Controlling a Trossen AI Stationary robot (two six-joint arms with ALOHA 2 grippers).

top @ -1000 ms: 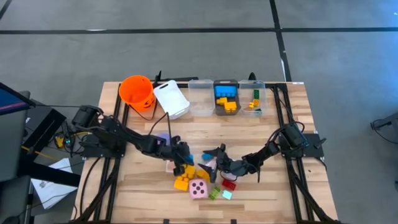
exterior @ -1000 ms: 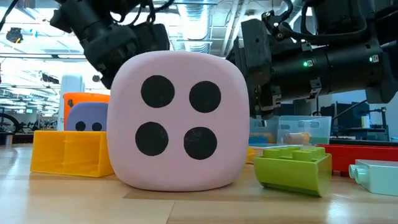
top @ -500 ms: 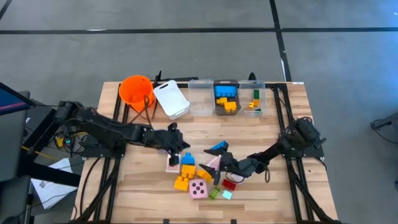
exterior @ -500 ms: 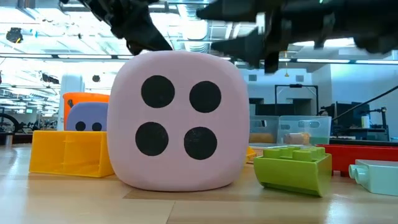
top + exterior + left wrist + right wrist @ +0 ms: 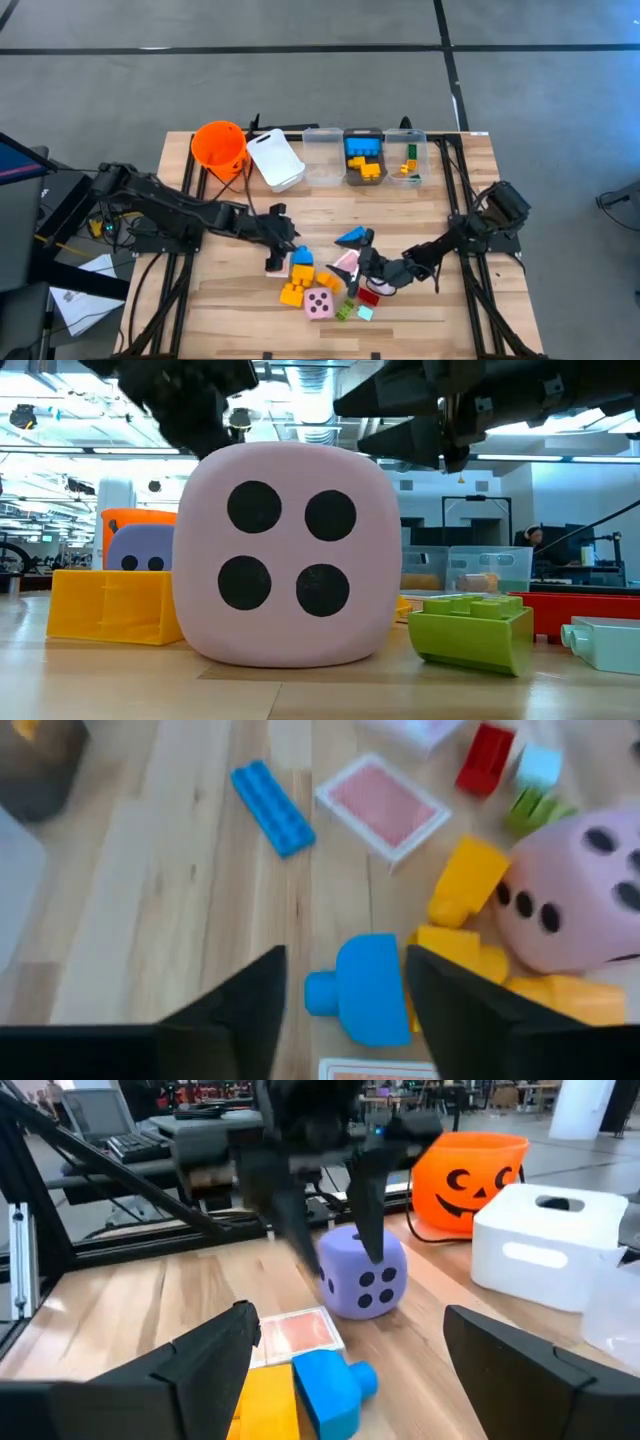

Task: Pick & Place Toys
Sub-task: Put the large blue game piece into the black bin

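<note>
The toys lie in a pile at the table's near middle. It holds a blue brick (image 5: 300, 258), yellow and orange bricks (image 5: 294, 288), a pink dotted die (image 5: 320, 304), green bricks (image 5: 345, 311), a red brick (image 5: 368, 296), a flat blue brick (image 5: 352, 237) and pink-backed cards (image 5: 345, 263). My left gripper (image 5: 286, 236) is open above the blue brick (image 5: 365, 990) and touches nothing. My right gripper (image 5: 363, 263) is wide open and empty at the pile's right side. The purple die (image 5: 362, 1275) rests on the table under my left arm.
An orange bucket (image 5: 220, 147), a white bin (image 5: 276, 158) and clear bins (image 5: 322, 155) stand along the far edge; two of the bins hold bricks (image 5: 363, 156). Bare wood lies left and right of the pile.
Both grippers have risen from the pile. My left gripper has drawn back a little toward the far left, and my right gripper has moved slightly toward the right and near edge. The flat blue brick has moved a little toward the far right; the other toys lie about where they were.
</note>
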